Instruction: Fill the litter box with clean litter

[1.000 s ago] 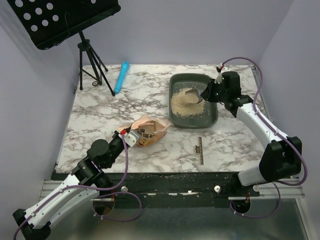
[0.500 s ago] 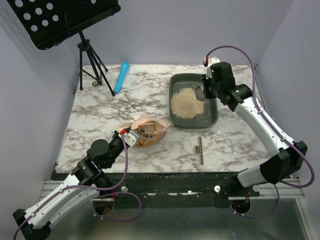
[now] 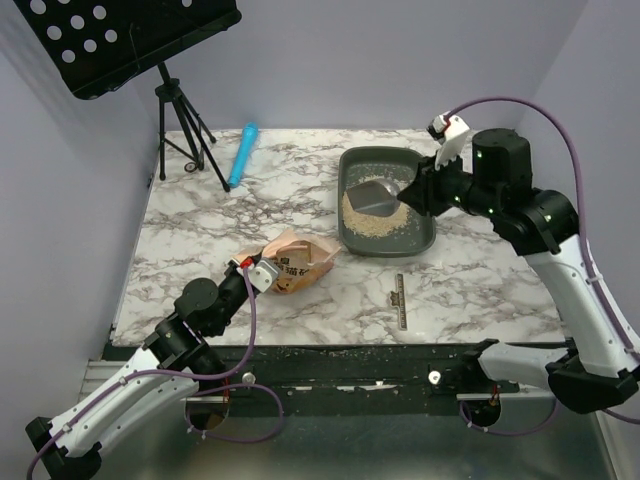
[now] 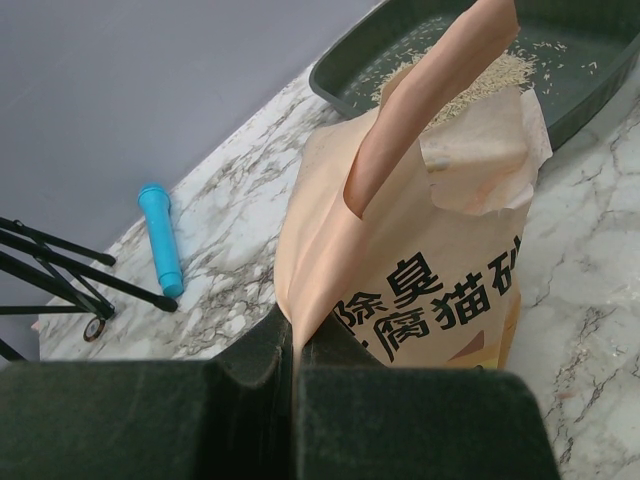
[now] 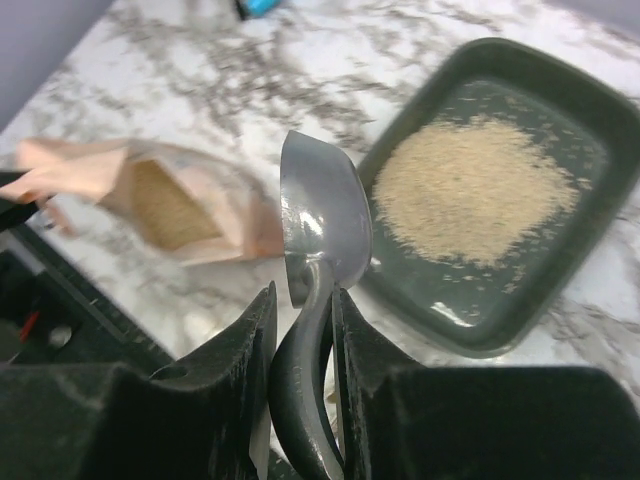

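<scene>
The dark grey-green litter box [image 3: 428, 238] sits at the table's back right and holds a pile of pale beige clean litter [image 3: 380, 218]; both show in the right wrist view, box [image 5: 590, 130] and litter [image 5: 470, 190]. My right gripper [image 3: 418, 192] is shut on the handle of a silver metal scoop [image 3: 370, 196], held above the box; the scoop bowl [image 5: 322, 215] looks empty. My left gripper [image 3: 262, 272] is shut on the edge of the orange litter bag [image 3: 300, 258], which shows open with litter inside in the right wrist view.
A blue tube [image 3: 242, 153] and a black music-stand tripod [image 3: 185, 135] stand at the back left. A small dark ruler-like strip [image 3: 401, 301] lies near the front. Spilled granules dot the front edge [image 3: 330, 350].
My right arm has lifted and swung toward the front and a little left, raising the scoop out of the litter pile and tilting it above the box. The left arm and bag have not moved.
</scene>
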Controlling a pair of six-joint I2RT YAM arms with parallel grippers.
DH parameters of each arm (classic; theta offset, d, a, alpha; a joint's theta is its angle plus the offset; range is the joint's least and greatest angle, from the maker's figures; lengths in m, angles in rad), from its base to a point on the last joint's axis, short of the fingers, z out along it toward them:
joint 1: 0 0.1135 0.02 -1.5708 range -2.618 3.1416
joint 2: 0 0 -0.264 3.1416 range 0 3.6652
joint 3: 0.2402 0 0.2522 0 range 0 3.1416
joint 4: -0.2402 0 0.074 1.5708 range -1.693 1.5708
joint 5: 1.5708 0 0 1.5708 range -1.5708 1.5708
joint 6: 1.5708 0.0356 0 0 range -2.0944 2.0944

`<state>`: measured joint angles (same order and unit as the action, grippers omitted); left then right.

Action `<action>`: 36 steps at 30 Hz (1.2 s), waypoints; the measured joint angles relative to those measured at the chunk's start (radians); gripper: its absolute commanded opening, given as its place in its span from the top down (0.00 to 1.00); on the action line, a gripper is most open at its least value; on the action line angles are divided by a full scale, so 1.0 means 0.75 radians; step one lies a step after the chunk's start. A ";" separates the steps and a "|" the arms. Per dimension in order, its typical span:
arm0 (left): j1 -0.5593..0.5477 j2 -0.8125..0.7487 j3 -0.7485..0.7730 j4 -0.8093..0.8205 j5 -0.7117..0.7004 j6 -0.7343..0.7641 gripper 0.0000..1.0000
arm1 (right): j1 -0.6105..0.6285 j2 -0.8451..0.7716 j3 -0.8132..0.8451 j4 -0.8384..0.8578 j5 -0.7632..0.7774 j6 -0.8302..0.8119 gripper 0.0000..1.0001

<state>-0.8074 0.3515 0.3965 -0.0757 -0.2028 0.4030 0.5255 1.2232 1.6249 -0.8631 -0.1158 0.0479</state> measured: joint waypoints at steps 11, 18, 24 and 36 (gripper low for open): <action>0.000 0.006 0.001 0.005 -0.001 0.000 1.00 | 0.104 -0.101 -0.182 -0.020 -0.341 0.010 1.00; 0.000 0.005 0.001 0.005 -0.004 0.000 1.00 | 0.172 -0.043 -0.272 0.072 -0.351 0.011 1.00; 0.000 0.005 0.001 0.005 -0.004 0.000 1.00 | 0.190 -0.046 -0.274 0.135 -0.348 0.009 1.00; 0.000 0.005 0.002 0.005 -0.004 0.000 1.00 | 0.197 -0.045 -0.273 0.212 -0.344 -0.006 1.00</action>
<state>-0.8074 0.3553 0.3977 -0.0723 -0.2054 0.4030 0.6735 1.1896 1.4204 -0.7044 -0.3737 0.0437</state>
